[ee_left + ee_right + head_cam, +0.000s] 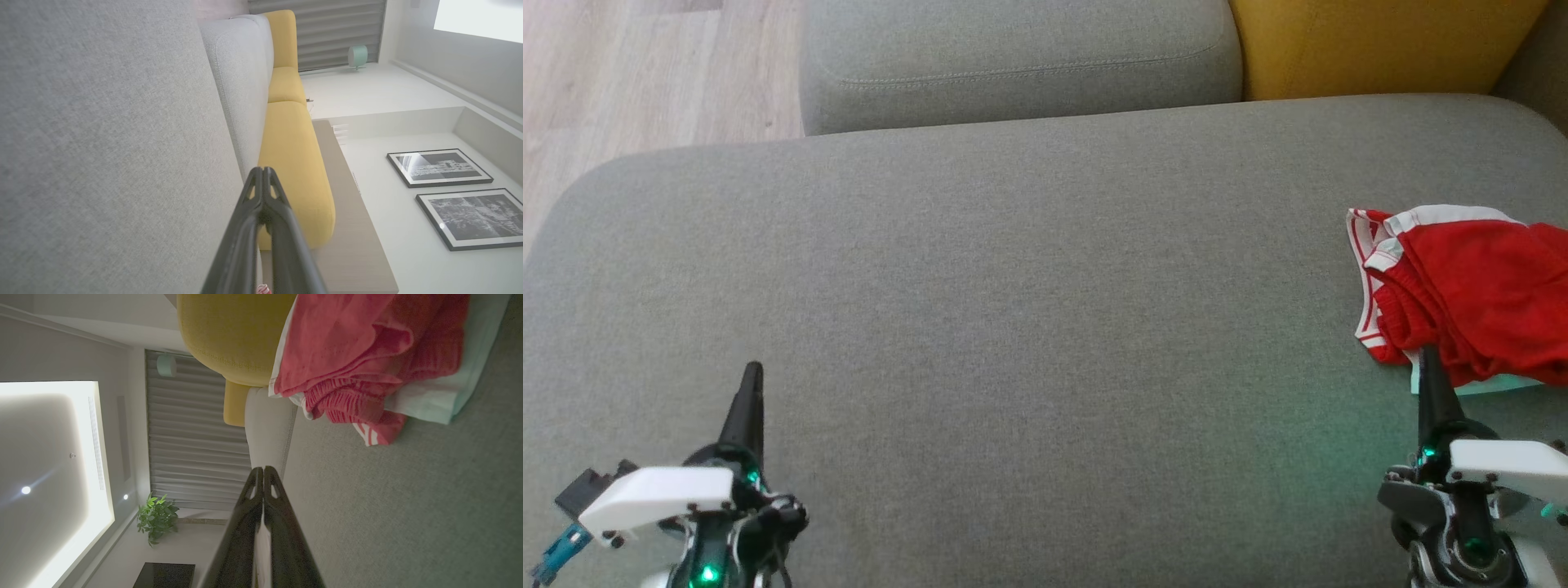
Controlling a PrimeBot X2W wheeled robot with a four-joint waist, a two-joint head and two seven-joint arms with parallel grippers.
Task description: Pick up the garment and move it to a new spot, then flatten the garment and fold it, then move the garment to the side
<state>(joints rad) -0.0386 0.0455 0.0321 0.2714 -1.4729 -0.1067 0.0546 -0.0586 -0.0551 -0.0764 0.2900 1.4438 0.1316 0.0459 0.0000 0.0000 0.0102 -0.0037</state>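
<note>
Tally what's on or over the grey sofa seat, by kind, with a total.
Red garment: 1
Pale cloth beneath it: 1
Grippers: 2, the left gripper and the right gripper
Total: 4

Grey sofa seat cushion (1013, 286), folded red garment (1478, 286) at its right edge, pale cloth (1503, 384) under the garment

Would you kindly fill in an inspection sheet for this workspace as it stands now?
Surface: grey sofa seat, bare in the middle.
Job's things: red garment folded at its right edge.
Clutter: pale cloth under the garment.
Grippers: left gripper shut, over the seat; right gripper shut, close to the garment.
Cables: thin wires at the left gripper's base.
Surroundings: yellow cushion, wooden floor, framed pictures, potted plant.
</note>
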